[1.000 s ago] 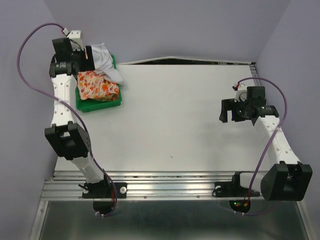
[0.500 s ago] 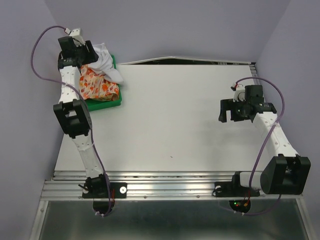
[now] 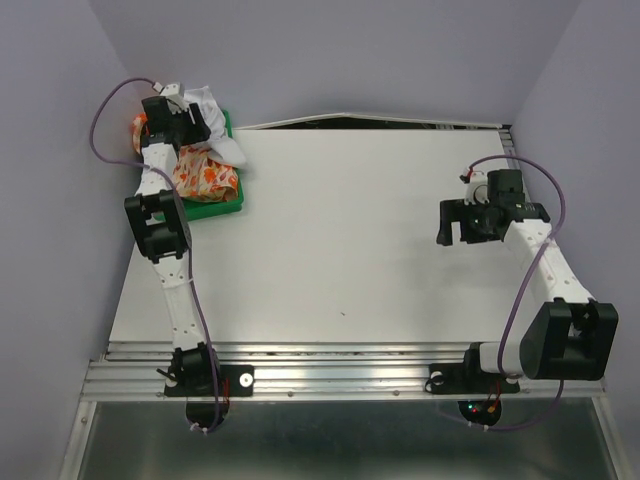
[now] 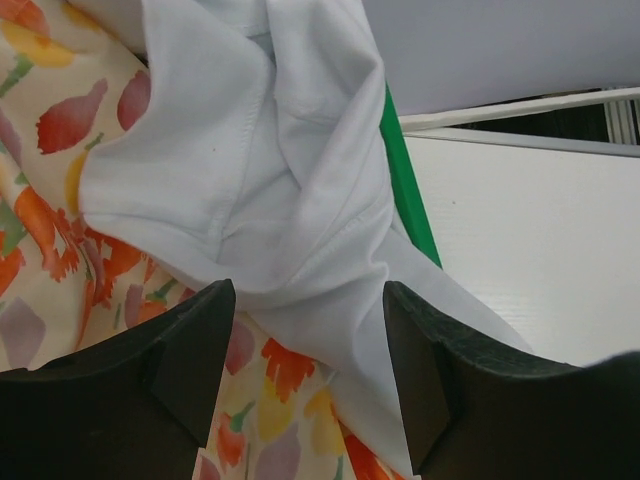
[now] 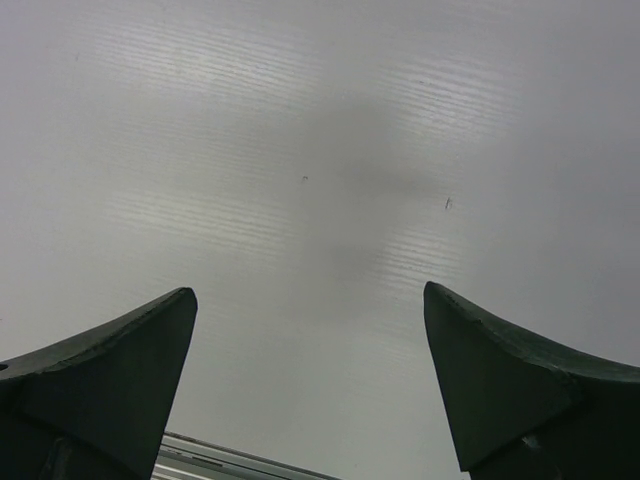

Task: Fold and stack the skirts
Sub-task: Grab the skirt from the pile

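Here, the white skirt [image 3: 215, 125] lies crumpled over the floral skirt [image 3: 205, 175] in the green tray [image 3: 225, 208], far-left on the bench [image 3: 350, 250], its long axis diagonal, tail over the right rim. The left tool [image 4: 305, 290] stands apart above it; the right tool [image 5: 310, 300] stands wide.

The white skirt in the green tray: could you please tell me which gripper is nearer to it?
Left. The left gripper hovers directly over the white skirt, fingers open above its folds. The right gripper is far off across the table, over bare surface.
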You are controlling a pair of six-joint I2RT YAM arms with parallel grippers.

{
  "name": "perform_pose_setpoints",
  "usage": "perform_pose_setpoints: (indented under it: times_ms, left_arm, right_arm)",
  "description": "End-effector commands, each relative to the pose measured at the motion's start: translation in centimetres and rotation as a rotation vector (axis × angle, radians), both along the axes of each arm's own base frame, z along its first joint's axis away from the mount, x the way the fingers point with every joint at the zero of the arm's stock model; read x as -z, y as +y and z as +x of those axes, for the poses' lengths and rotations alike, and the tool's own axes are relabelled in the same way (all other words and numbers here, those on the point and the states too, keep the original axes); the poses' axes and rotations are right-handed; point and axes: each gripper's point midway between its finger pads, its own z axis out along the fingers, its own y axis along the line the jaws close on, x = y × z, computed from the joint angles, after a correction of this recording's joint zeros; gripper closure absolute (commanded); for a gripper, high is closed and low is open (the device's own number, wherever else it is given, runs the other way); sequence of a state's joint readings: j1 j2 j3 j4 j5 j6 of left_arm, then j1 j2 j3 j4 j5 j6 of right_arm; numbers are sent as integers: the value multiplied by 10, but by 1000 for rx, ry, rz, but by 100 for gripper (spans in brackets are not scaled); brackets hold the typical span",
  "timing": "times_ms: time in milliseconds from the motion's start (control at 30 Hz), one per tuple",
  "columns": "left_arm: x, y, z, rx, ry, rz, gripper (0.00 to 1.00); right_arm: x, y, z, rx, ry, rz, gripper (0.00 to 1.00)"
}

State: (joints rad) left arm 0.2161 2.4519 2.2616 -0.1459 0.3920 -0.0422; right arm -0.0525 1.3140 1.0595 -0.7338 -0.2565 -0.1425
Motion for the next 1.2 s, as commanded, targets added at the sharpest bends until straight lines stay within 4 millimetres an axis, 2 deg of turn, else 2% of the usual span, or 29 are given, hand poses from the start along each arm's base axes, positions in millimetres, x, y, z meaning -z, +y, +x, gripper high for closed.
perform_pose_setpoints:
  times_ms: [0, 67, 167, 267, 300, 367, 400, 467, 600, 633, 700, 733, 800, 833, 867, 900, 933, 1000, 1033, 1100, 1133, 1167]
  left_arm:
    - [-43, 14, 21, -44, -137, 88, 28]
    - [-27, 18, 25, -53, -118, 123, 27]
    - [-17, 20, 28, -73, -103, 143, 27]
    - [-13, 18, 30, -72, -97, 152, 32]
    - [-12, 16, 30, -68, -96, 154, 39]
    - [-12, 15, 32, -65, -99, 158, 46]
    - [-12, 14, 33, -64, -101, 162, 54]
    - [-16, 13, 36, -60, -115, 168, 60]
    - [-36, 13, 39, -71, -161, 176, 100]
    - [-45, 13, 40, -77, -183, 178, 100]
    - [-77, 13, 37, -77, -241, 189, 100]
    - [-103, 12, 33, -76, -281, 198, 100]
    - [-134, 9, 27, -67, -330, 208, 100]
    - [-167, 3, 17, -49, -379, 212, 100]
    - [-182, -2, 12, -34, -400, 216, 100]
    - [-194, -10, 5, -5, -410, 212, 100]
    - [-225, -22, -7, 22, -455, 228, 100]
    - [-250, -41, -23, 77, -484, 240, 100]
    - [-272, -52, -39, 102, -504, 246, 100]
    - [-293, -74, -56, 148, -527, 251, 100]
    - [-312, -98, -75, 207, -556, 262, 100]
    - [-322, -110, -85, 230, -571, 272, 100]
  right_arm:
    - [-9, -3, 4, -2, -29, -11, 0]
    - [-8, -6, 4, 9, -24, -14, 0]
    - [-7, -9, 4, 20, -19, -8, 0]
    - [-7, -11, 5, 26, -17, -4, 0]
    - [-7, -11, 6, 28, -17, -4, 0]
    - [-7, -10, 7, 29, -16, -1, 0]
    - [-7, -11, 6, 30, -13, -2, 0]
    - [-7, -14, 7, 40, -15, -3, 0]
    - [-6, -14, 6, 43, -14, -5, 0]
    - [-7, -14, 6, 42, -16, -4, 0]
    - [-9, -16, 6, 54, -21, 1, 0]
    - [-10, -15, 7, 50, -23, 6, 0]
    - [-13, -14, 7, 49, -30, 12, 0]
    - [-16, -13, 8, 47, -40, 17, 0]
    - [-18, -12, 8, 47, -42, 21, 0]
    - [-19, -12, 9, 46, -47, 23, 0]
    - [-23, -10, 10, 42, -56, 33, 0]
    - [-26, -8, 11, 40, -64, 45, 0]
    - [-30, -6, 13, 37, -76, 55, 0]
    - [-34, -4, 14, 35, -86, 66, 0]
    - [-36, -3, 14, 31, -89, 74, 0]
    - [-40, -2, 16, 30, -98, 79, 0]
